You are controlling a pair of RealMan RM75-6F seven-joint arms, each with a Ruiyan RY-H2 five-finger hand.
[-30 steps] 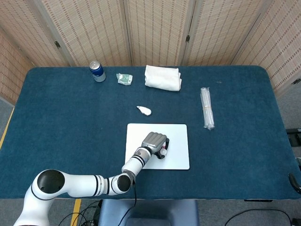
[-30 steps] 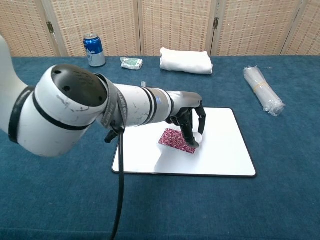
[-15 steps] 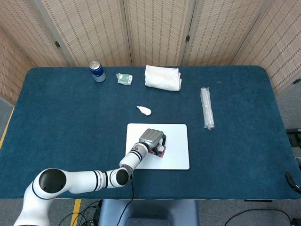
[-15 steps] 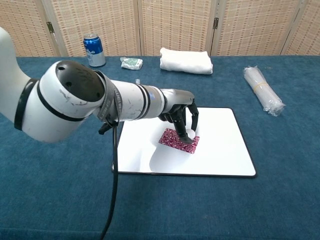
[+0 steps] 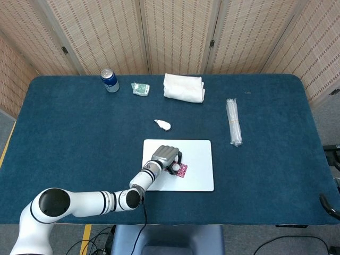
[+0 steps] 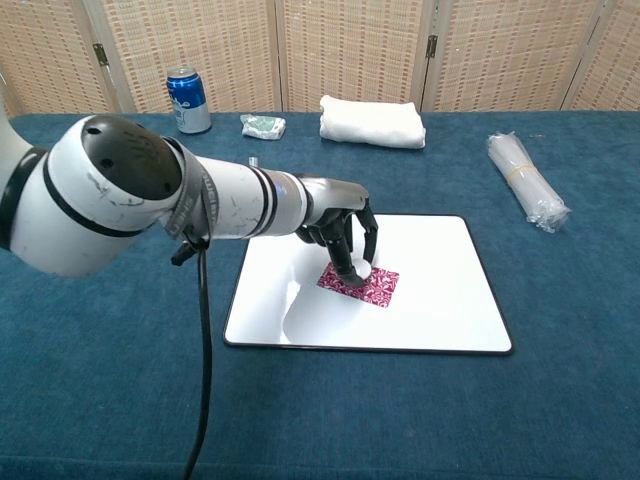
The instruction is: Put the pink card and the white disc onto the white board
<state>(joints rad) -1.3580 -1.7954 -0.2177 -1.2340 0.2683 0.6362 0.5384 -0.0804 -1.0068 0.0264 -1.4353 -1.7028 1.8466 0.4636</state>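
The white board point(image 5: 199, 159) point(image 6: 440, 300) lies on the blue table near the front edge. A pink patterned card point(image 5: 183, 170) point(image 6: 365, 286) lies flat on the board's middle. My left hand point(image 5: 165, 155) point(image 6: 335, 222) hovers partly over the card, fingers curled downward. A small white disc point(image 5: 174, 167) point(image 6: 357, 271) sits at its fingertips, over the card's middle, and travels with the hand. My right hand shows partly at the right edge of the head view.
A small white crumpled piece point(image 5: 163, 125) lies just behind the board. At the back stand a blue can point(image 5: 110, 80), a green wrapper point(image 5: 141, 88) and a folded white towel point(image 5: 184, 87). A clear plastic roll point(image 5: 234, 121) lies at the right.
My left hand has drawn back to the left across the board, with the white disc at its fingertips. The pink card now shows partly uncovered and has stayed in place.
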